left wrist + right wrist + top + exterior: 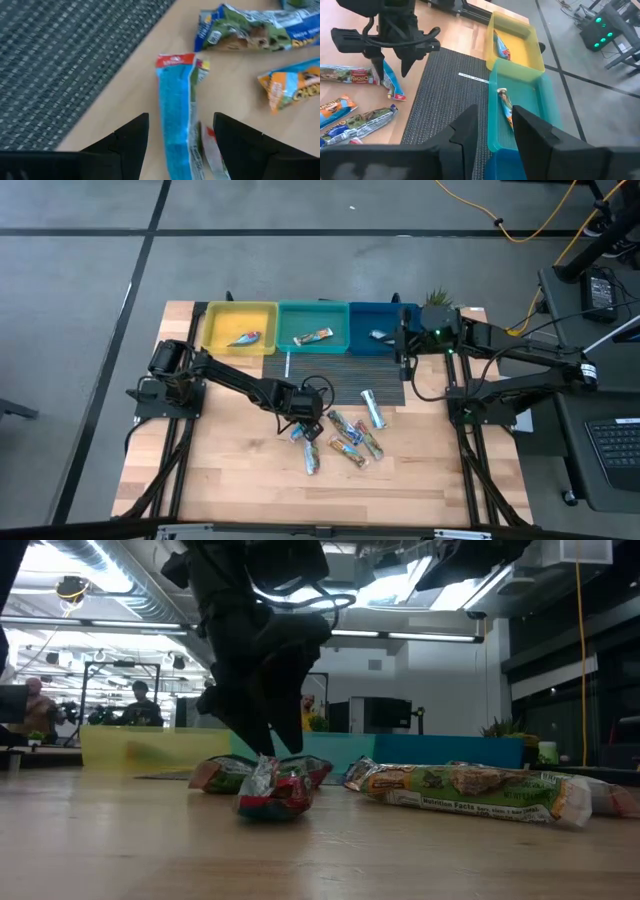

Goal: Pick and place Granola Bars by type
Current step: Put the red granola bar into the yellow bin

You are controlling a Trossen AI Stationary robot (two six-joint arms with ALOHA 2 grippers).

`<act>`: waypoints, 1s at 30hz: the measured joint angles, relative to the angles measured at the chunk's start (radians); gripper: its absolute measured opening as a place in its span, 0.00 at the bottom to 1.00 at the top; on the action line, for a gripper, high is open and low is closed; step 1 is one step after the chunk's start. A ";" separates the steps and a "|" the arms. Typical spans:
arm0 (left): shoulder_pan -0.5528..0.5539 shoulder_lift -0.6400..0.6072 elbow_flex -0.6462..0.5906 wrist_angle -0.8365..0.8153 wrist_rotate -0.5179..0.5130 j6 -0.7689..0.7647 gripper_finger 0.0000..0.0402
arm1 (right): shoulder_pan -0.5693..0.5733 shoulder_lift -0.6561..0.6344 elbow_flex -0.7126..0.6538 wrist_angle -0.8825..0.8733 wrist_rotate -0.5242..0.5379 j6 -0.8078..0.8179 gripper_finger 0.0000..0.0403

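The left gripper (305,428) is seen low over the surface (230,470) at the near-left edge of the loose cluster of Granola Bars, with its jaws parted and nothing yet held. In the left wrist view a blue bar (176,112) lies directly between the two fingers (127,137), its long axis running straight ahead from the gripper, so the jaws straddle its width; in the low view the fingers appear to be at or just above its crinkled wrapper. A closing pinch across the narrow side seems all that the coming move calls for.

The left arm is much the nearer. The right gripper (404,348) is held well apart, toward 2 o'clock of the cluster, above the blue bin (372,320), with fingers mostly closed and empty.

Other bars lie close by: a green-printed bar (245,30) and an orange bar (292,87) at about 1 to 3 o'clock of the blue one, near but not touching it. A second wrapper seems tucked just beside the blue bar and might be caught along with it.

Toward 11 o'clock lies the yellow bin (225,315), where a blue bar already rests; the dark mat (340,385) lies between.
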 joint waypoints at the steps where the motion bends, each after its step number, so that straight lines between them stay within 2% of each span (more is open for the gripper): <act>1: 0.000 0.000 0.000 -0.003 -0.010 0.000 0.53 | 0.000 0.000 0.000 0.000 0.000 0.000 0.31; 18: -0.007 0.061 -0.009 0.007 0.010 0.054 0.51 | 0.000 0.000 0.000 0.006 0.000 0.007 0.31; 22: -0.007 0.066 -0.008 0.005 0.005 0.048 0.43 | 0.000 0.000 0.000 0.005 0.000 0.008 0.31; 30: -0.007 0.066 0.007 -0.001 0.017 0.054 0.18 | 0.000 0.000 0.000 0.005 0.000 0.008 0.31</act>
